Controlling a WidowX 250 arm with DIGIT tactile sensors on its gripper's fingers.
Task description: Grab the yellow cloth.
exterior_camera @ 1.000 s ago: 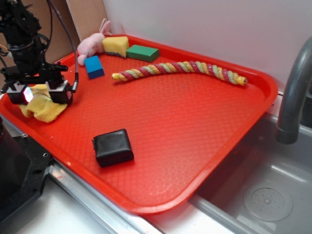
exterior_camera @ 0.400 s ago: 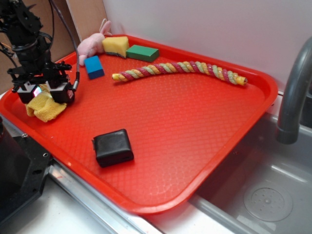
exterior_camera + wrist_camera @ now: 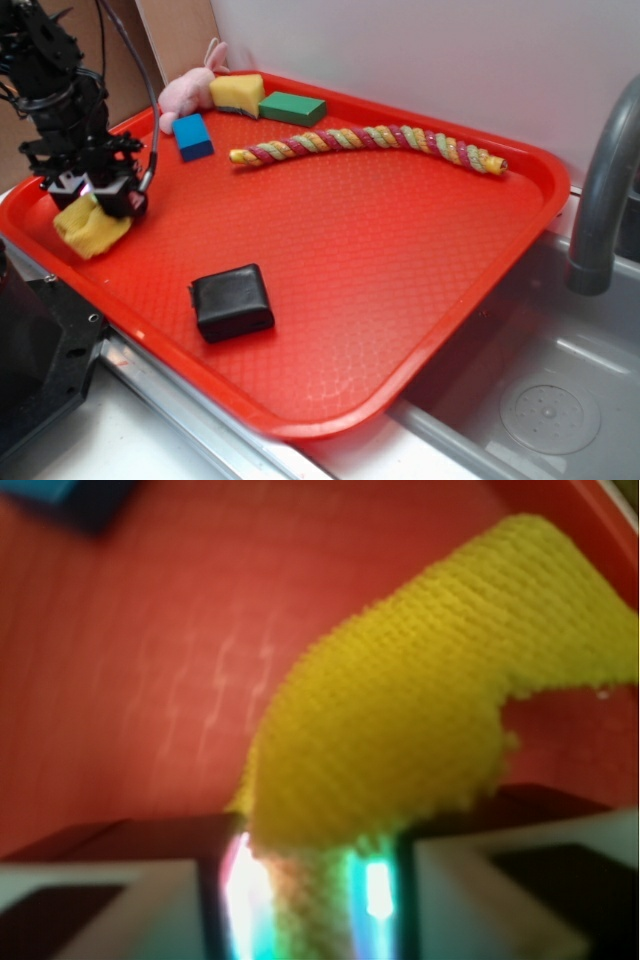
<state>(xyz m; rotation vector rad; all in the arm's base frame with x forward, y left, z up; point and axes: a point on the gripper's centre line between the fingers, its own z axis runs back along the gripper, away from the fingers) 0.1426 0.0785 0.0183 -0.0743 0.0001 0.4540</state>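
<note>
My gripper sits at the tray's 9 o'clock edge, its jaws pinched onto the cloth, which bunches below them just inside the rim. The wrist view confirms it: the cloth runs down into the narrow gap between my fingers, squeezed tight there. From that pinch its long axis heads up toward 1 o'clock in the wrist view, the far corner ending near the tray's rim; in the exterior view the bundle lies slanted, low end toward 8 o'clock. Nothing crowds it. The black box lies well apart at about 5 o'clock from the cloth. The blue block is near at 1 o'clock, and beyond it, along the far rim, stand the pink toy, the sponge and the green block. The rope stretches across the far side. A faucet rises off the tray at 3 o'clock. I can read no writing anywhere.
</note>
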